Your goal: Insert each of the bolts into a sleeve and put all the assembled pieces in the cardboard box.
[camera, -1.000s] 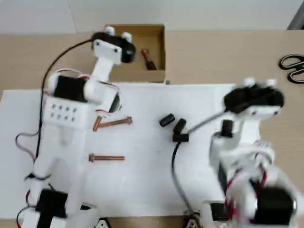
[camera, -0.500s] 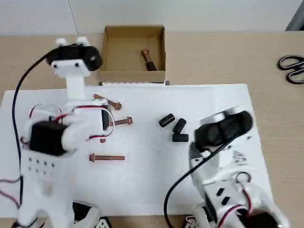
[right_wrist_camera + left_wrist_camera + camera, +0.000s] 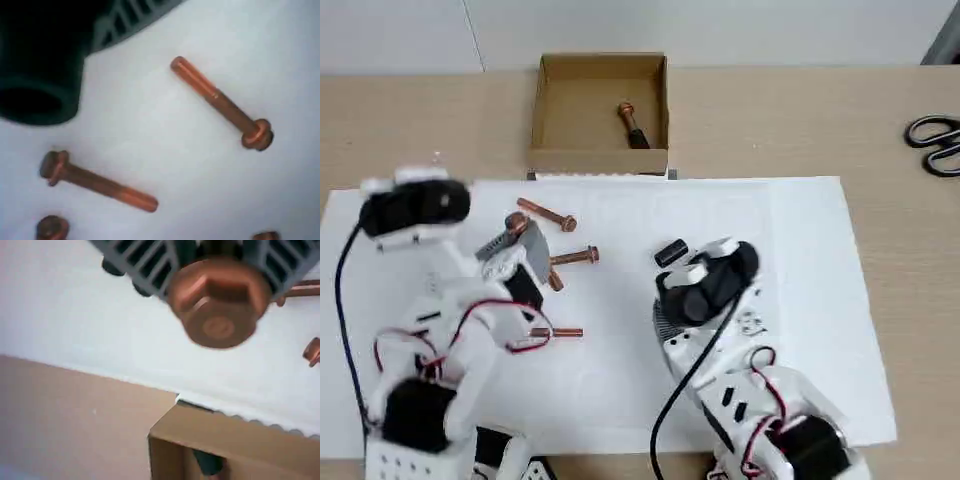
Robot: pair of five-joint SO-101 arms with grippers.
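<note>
HIGH: L gripper (image 3: 520, 245) over left part of paper (image 3: 800, 220), R gripper (image 3: 665, 318) mid-paper near spare sleeve (image 3: 670, 252); box (image 3: 598, 160) behind, 1 done piece (image 3: 632, 125) inside | L WRIST: I clench bolt (image 3: 219, 305) below the head, head toward cam, long axis approx along view, I judge so the tip is free for mating | R WRIST: I grasp, as I judge, held sleeve (image 3: 35, 75), bore mouth toward cam; loose bolts (image 3: 222, 102) lie flat on paper.

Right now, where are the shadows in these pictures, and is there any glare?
High view: even light, no glare on the white sheet; the cardboard box is shaded inside. Left wrist view: the bolt in the left gripper has a soft sheen. Right wrist view: the sleeve has a dark bore; loose bolts cast faint shadows.
</note>
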